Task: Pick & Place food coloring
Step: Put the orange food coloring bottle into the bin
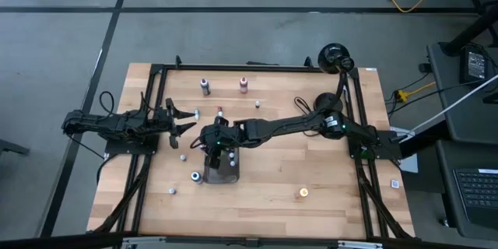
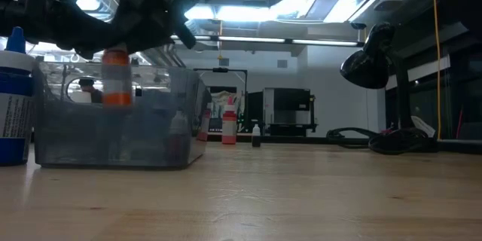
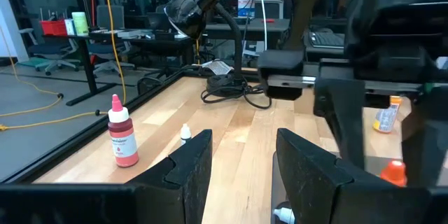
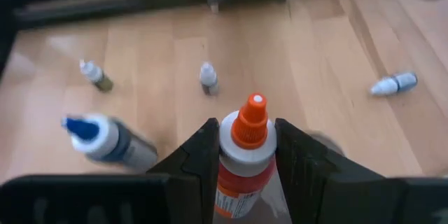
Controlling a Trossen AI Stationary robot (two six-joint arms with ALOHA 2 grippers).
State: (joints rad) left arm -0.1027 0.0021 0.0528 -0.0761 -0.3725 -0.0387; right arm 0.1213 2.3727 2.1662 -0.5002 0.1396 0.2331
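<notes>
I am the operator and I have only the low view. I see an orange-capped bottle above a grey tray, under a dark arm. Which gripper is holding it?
Observer: The right gripper is shut on the orange-capped bottle; the right wrist view shows a finger on each side of it.
Operator: Is it over the tray?
Observer: Yes, in the high view the right gripper hangs at the tray, at its edge nearer the left arm.
Operator: Where is the left arm?
Observer: The left gripper waits open, beside the tray and holding nothing.
</notes>
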